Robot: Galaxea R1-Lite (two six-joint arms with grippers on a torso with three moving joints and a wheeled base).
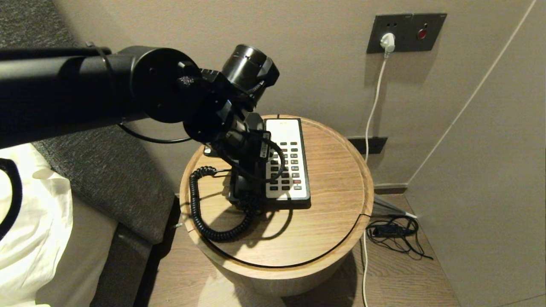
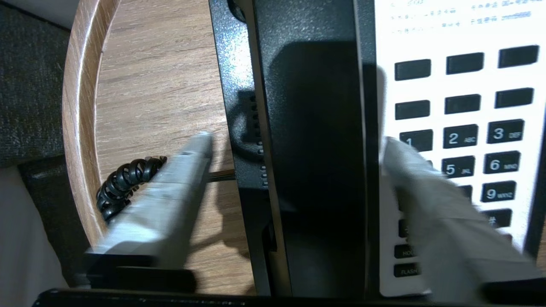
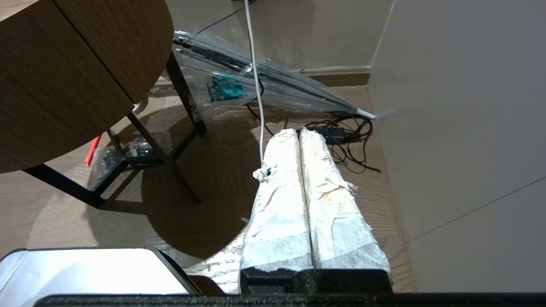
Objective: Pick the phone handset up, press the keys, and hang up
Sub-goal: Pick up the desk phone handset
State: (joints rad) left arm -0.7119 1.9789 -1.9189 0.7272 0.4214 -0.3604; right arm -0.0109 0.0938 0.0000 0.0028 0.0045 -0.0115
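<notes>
A black and white desk phone [image 1: 286, 160] lies on a round wooden side table [image 1: 337, 204]. Its black handset [image 2: 315, 149] rests in the cradle on the phone's left side, beside the white keypad [image 2: 460, 106]. My left gripper [image 2: 296, 140] is open and straddles the handset from above. One finger [image 2: 179, 183] is over the table side and the other finger [image 2: 426, 200] is over the keys, with a gap on each side. In the head view the left arm hides most of the handset. The coiled cord [image 1: 200, 204] loops across the table. My right gripper [image 3: 298, 132] is shut and empty, parked beside the table at about table height.
A bed with a white pillow [image 1: 34, 221] and a grey headboard [image 1: 106, 170] stands left of the table. Walls close in behind and to the right, with a socket and white plug [image 1: 387, 41]. Black cables [image 1: 392, 232] and a clear umbrella [image 3: 264, 85] lie on the floor.
</notes>
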